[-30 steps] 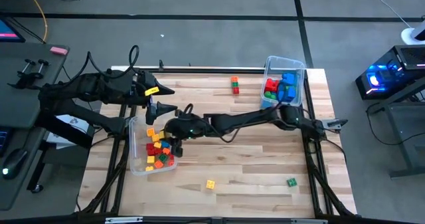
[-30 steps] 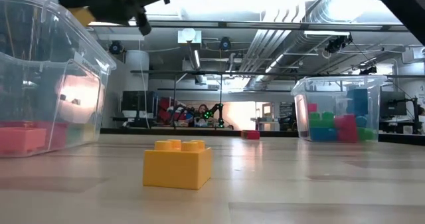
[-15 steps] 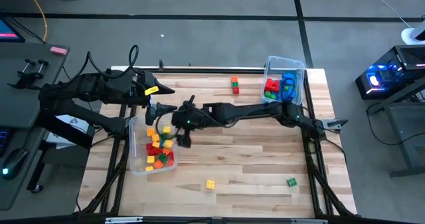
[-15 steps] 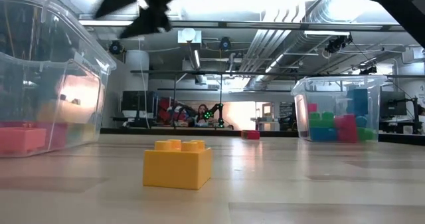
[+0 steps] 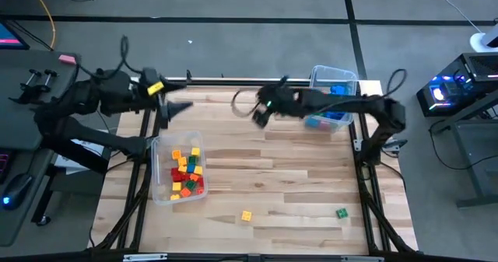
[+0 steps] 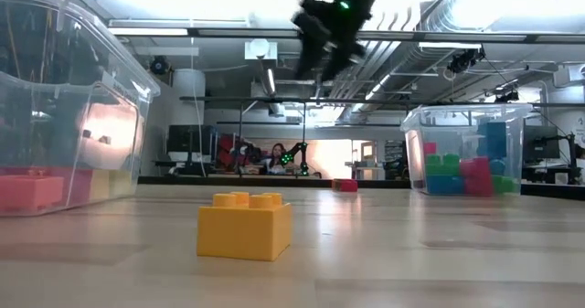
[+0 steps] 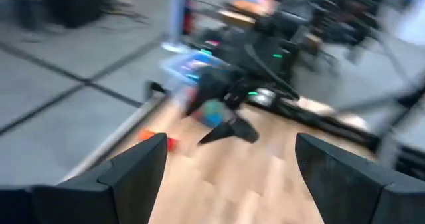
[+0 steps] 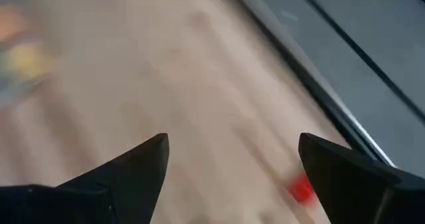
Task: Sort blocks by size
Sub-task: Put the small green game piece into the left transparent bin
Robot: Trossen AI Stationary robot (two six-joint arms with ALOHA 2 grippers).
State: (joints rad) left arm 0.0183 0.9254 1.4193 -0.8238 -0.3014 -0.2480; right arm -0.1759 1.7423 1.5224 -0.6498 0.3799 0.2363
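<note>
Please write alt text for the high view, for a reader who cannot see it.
Seen from above, the open, empty right gripper hovers over the wooden table between two clear bins of coloured blocks. The left gripper waits at the table's far left corner.

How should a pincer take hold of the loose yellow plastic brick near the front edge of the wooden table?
Come straight down from above on the yellow plastic brick and pinch its two smooth long side walls, probably just below the studs. It sits flat, studs up, with bare wooden table all around, so nothing crowds the fingers. The studded top gives no flat surface to squeeze.
</note>
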